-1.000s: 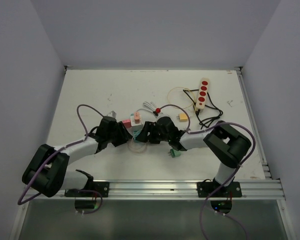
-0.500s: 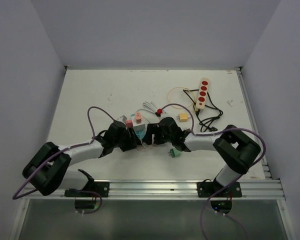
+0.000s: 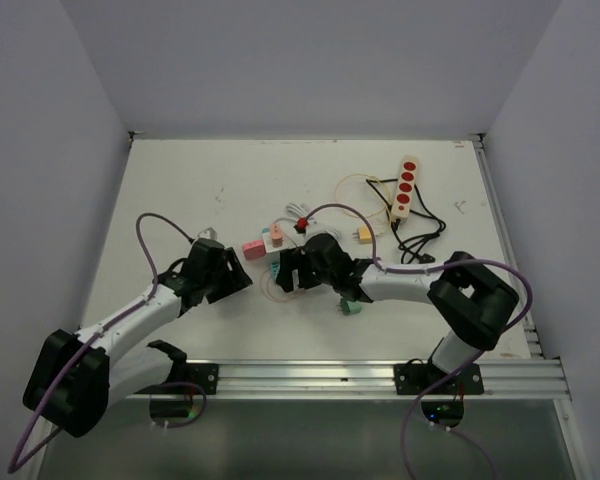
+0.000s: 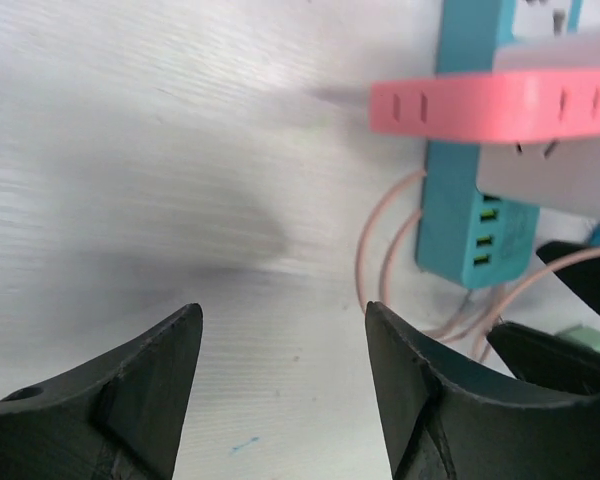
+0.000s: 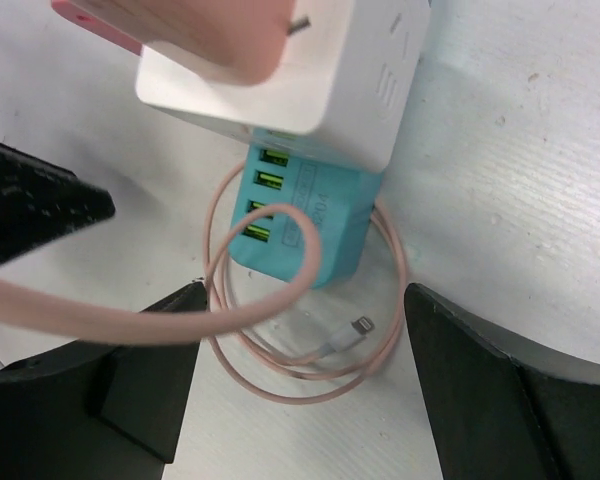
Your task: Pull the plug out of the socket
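Observation:
The socket cluster lies on the table: a teal USB block, a white cube with a pink plug seated in it, and a pink slotted bar. A pink cable coils round the teal block, its connector lying loose. My left gripper is open over bare table, left of the cluster, holding nothing. My right gripper is open, its fingers either side of the cable coil and the teal block's end.
A cream power strip with red buttons lies at the back right, black cord trailing from it. A green plug sits by my right forearm and a yellow plug behind it. White walls enclose the table.
Both grippers have opened wider. The left arm has drawn back to the left, away from the cluster. The right gripper stays beside the teal block.

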